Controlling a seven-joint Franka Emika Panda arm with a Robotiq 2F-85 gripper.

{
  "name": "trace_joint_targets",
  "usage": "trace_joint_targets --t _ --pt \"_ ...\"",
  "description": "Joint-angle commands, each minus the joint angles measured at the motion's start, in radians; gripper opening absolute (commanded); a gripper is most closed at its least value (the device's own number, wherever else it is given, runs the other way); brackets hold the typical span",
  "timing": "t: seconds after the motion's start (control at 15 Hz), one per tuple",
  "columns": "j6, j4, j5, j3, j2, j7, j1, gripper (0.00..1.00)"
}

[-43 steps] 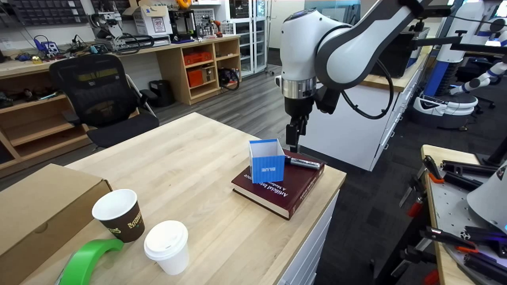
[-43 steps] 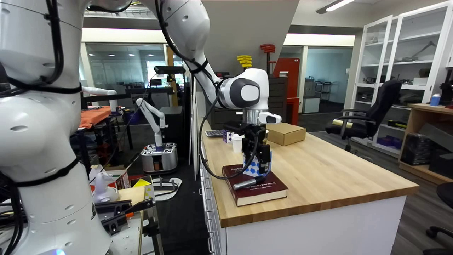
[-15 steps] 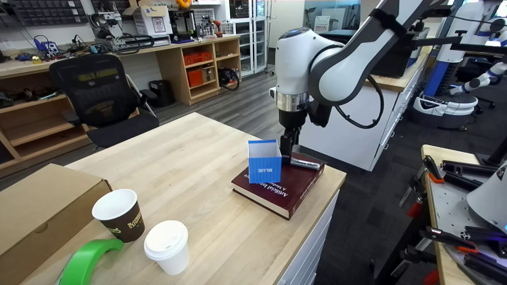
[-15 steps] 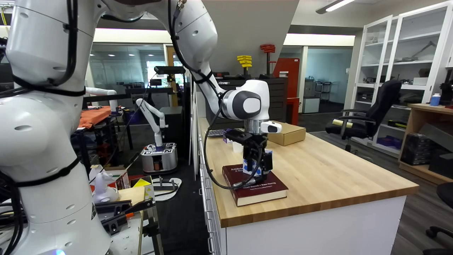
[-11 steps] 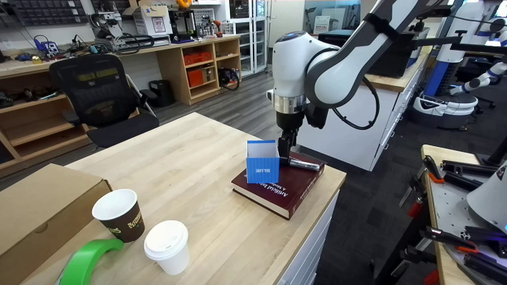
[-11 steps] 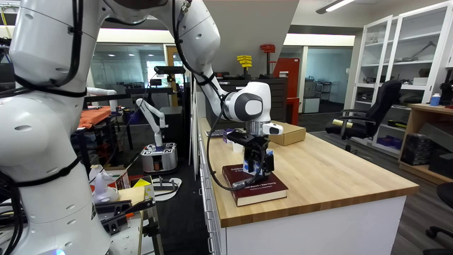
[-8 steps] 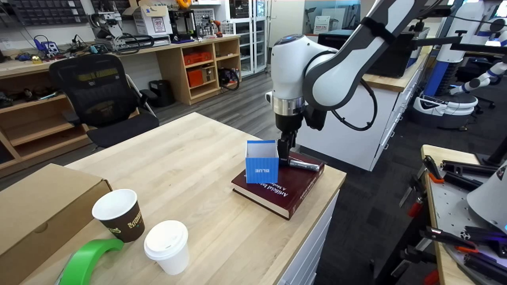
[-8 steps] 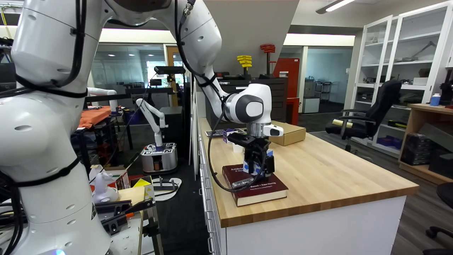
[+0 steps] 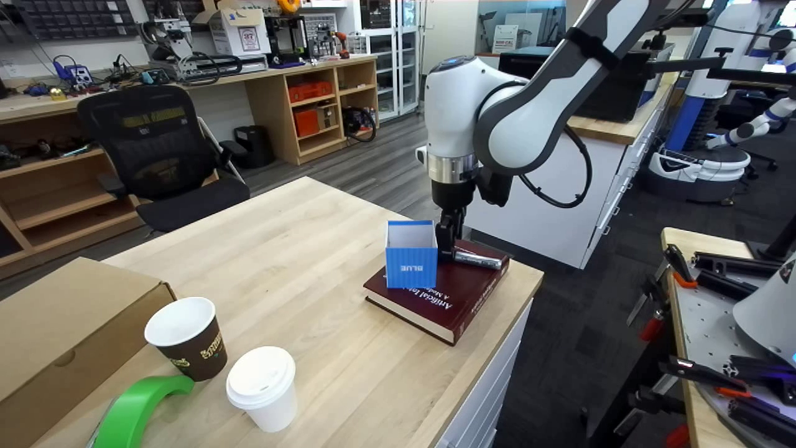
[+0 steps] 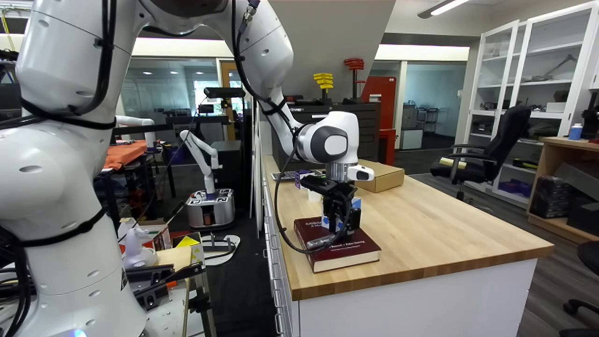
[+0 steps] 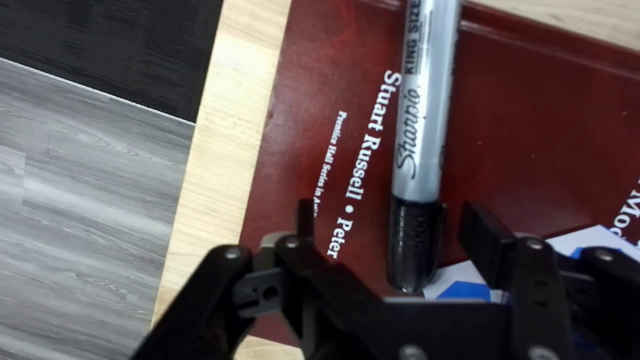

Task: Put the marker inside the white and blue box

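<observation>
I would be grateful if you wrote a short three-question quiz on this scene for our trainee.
1. Multiple choice: what does the marker lie directly on?
(a) the wooden tabletop
(b) the maroon book
(c) the brown cardboard box
2. Fill in: at the marker's capped end, the gripper stands ____ (open or shut).
3. True or false: the white and blue box stands with its open top facing up.

Key: 1 b; 2 open; 3 true.
</observation>
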Motion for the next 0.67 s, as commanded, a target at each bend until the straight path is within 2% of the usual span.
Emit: trace_joint_targets --t 0.0,0.13,0.2,0.33,0.4,0.53,0.6 --pt "-0.001 0.002 0.041 0.006 0.008 -0.043 0.004 0.45" --pt "0.0 0.002 0.059 0.011 0.013 -0.058 0.001 0.34" --pt "0.001 0.0 0.067 0.013 0.014 -0.064 0.0 0.77" --pt "0.001 -0.002 0.083 0.015 0.018 -0.07 -0.003 0.71" --pt "-0.001 -0.002 0.088 0.016 0.019 -0.075 -0.003 0.3" --pt "0.001 -0.006 0.088 0.011 0.013 -0.077 0.002 0.33" --pt "0.004 -0.011 0.083 0.007 0.006 -0.072 0.005 0.27"
